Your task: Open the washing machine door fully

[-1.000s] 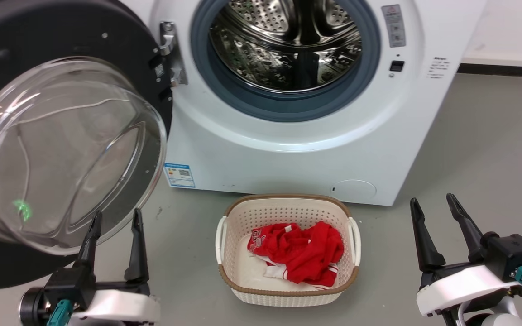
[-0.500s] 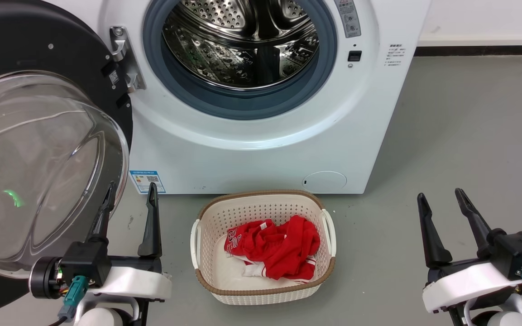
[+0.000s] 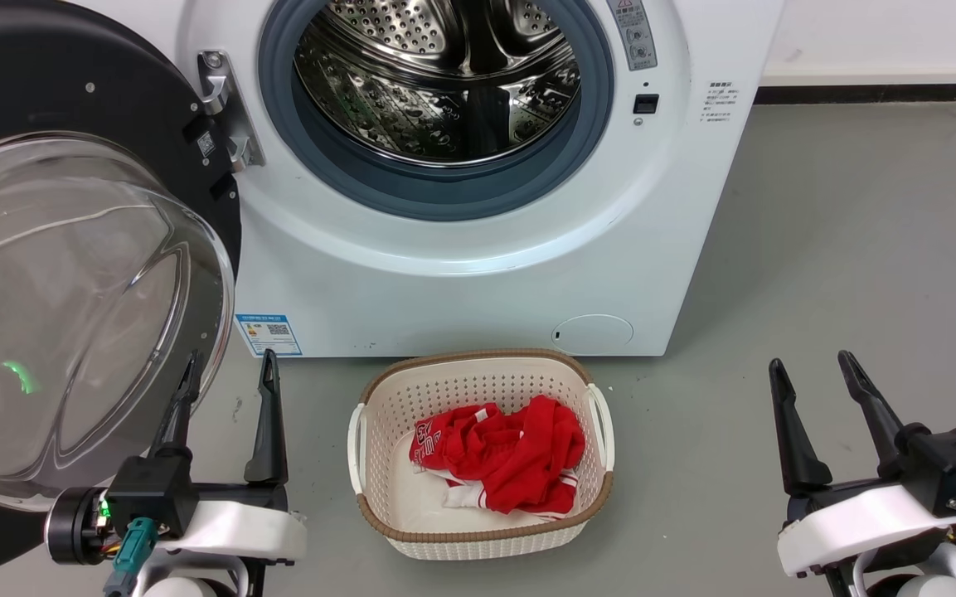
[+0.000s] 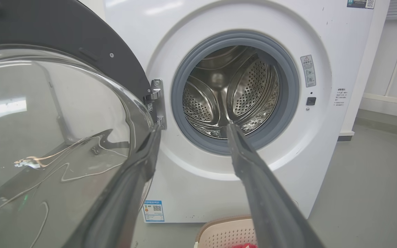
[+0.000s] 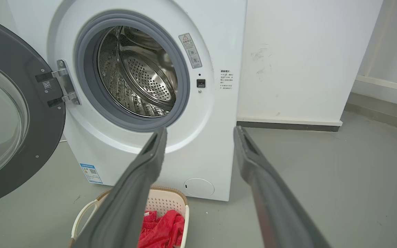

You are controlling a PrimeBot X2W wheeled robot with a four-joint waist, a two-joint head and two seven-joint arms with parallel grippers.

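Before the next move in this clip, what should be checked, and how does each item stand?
1. The washing machine door stands clear of the drum opening: ok.
2. The door is at its hinge stop: cannot tell.
3. The left end effector is open, holding nothing: ok.
4. The left end effector is apart from the door's glass: cannot tell.
5. The right end effector is open, away from the door: ok.
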